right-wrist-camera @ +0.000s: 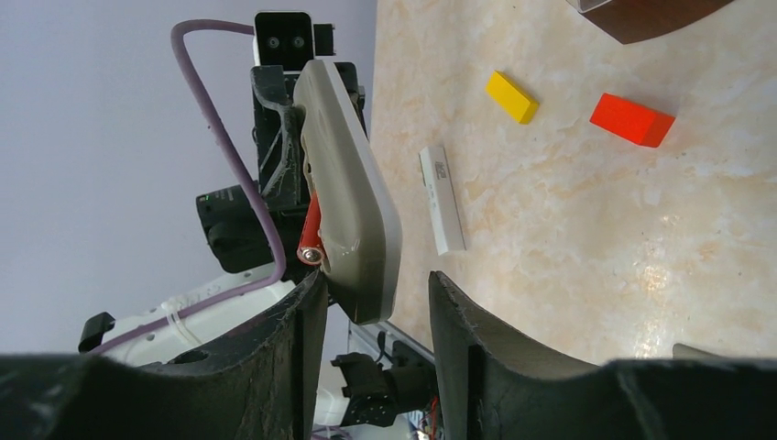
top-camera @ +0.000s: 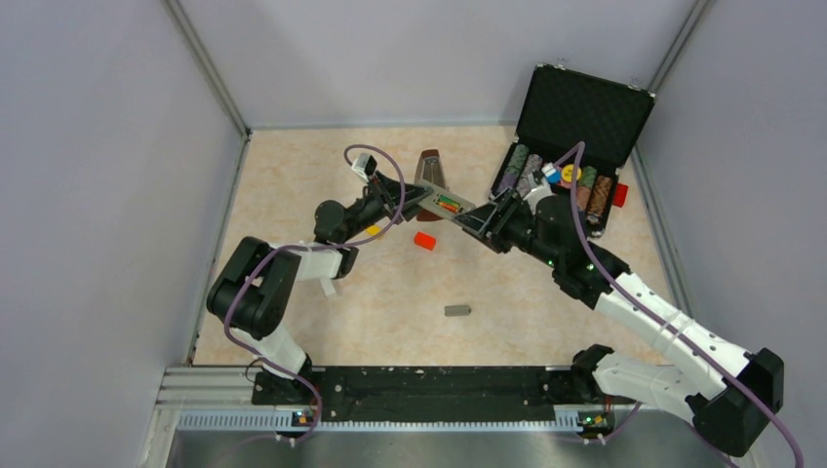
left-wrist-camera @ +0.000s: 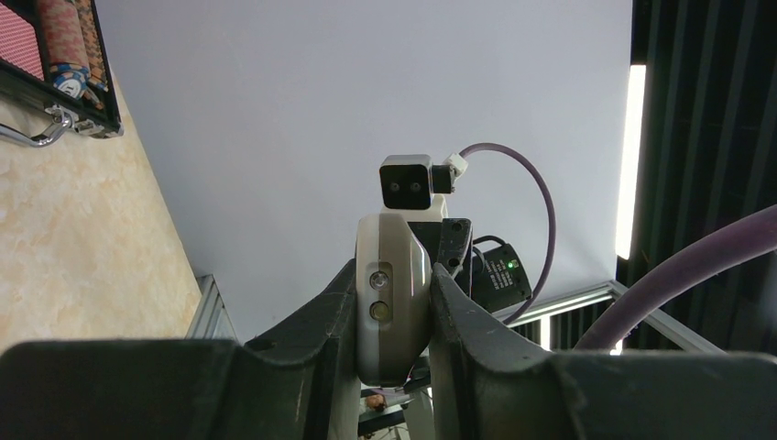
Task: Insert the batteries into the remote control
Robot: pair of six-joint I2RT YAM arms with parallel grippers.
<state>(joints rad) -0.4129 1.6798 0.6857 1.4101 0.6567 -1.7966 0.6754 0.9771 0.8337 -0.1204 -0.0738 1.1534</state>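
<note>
Remote control [top-camera: 447, 204] between left gripper [top-camera: 419, 200] and right gripper [top-camera: 475, 215]

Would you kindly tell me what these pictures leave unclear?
Left wrist view: the remote control shows only its end; the battery recess faces away.
Right wrist view: the green battery is hidden by the remote's body; only the red-orange battery peeks out.
Top view: whether the batteries are seated is too small to tell.
Same view: whether the right gripper clamps is unclear.
</note>
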